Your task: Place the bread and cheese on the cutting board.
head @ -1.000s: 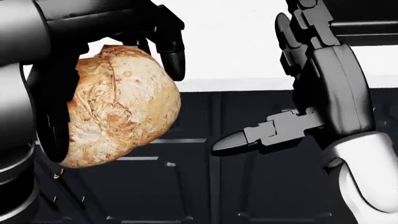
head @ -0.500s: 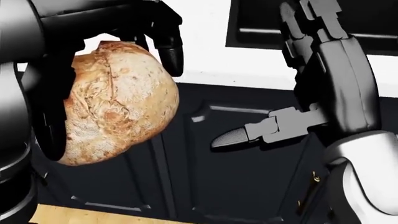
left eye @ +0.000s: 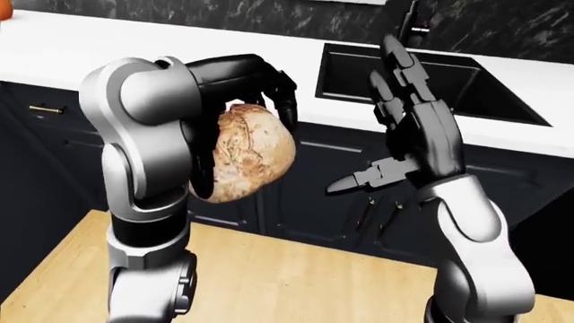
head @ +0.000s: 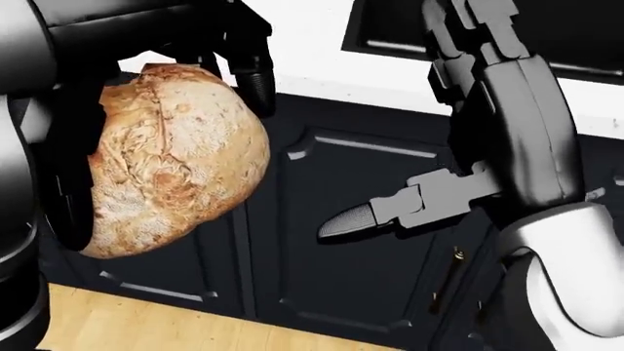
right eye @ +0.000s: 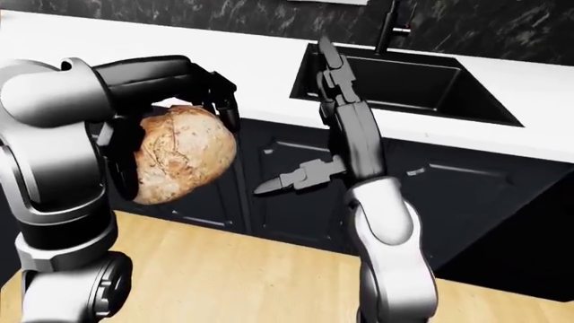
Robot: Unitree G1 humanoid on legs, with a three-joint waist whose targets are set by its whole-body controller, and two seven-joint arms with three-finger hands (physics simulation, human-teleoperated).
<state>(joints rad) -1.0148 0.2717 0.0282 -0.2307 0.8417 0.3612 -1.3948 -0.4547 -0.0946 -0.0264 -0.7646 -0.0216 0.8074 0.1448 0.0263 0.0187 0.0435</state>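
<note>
Nearest, left hand (left eye: 235, 101) raised at chest height, black fingers (head: 252, 80) curled over and clamped on the bread (head: 166, 157), a round crusty loaf held in the air above the wooden floor (left eye: 296, 276). Just beside it, right hand (left eye: 408, 138) upright and empty, fingers spread apart, thumb (head: 366, 213) pointing toward the loaf without touching. Beyond, dark cabinet doors (head: 361, 241). Farther still, white counter (left eye: 99, 47) with black sink (right eye: 404, 81) and faucet (right eye: 387, 23) against a dark marbled wall (left eye: 269, 17).
</note>
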